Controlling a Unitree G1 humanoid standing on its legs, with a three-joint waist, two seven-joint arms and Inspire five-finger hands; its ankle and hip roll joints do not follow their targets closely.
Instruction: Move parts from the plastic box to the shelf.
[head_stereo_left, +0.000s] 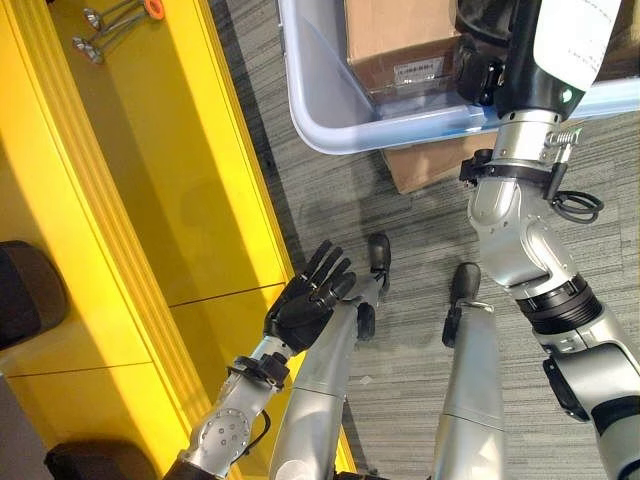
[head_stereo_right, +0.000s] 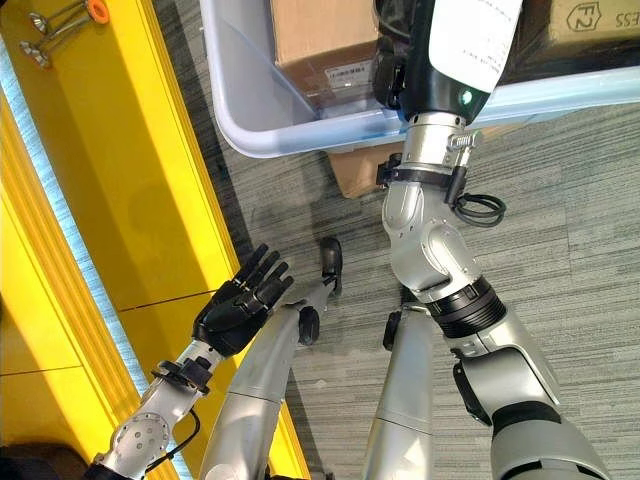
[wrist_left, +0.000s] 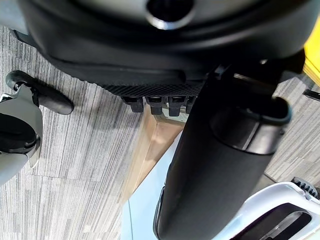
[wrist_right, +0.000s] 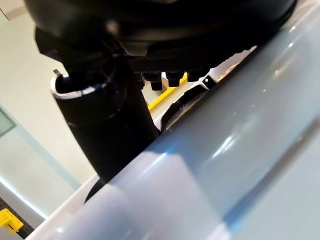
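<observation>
We find the left hand (head_stereo_left: 305, 305) held over the grey carpet (head_stereo_left: 400, 210), just beside the edge of the yellow shelf (head_stereo_left: 160, 180), with its fingers straight and spread and nothing in its grasp. It is well apart from the plastic box (head_stereo_left: 330, 125), which stands farther out on the carpet.

The right arm reaches up to the box's near rim. In the right wrist view we see the right hand (wrist_right: 107, 117) against the pale box wall, its thumb standing out, but the fingers are cut off, so we cannot tell how far it is open or whether it holds anything.

Inside the box we see a brown carton (head_stereo_left: 400, 40). A second carton (head_stereo_left: 430, 165) shows on the carpet below the box's near rim, partly covered by it. We make out no loose parts in the box; much of its interior is cut off or hidden by the right arm.

On the shelf's far end lie a few small metal parts (head_stereo_left: 100, 30) and an orange piece (head_stereo_left: 153, 7), too small for us to identify.
</observation>
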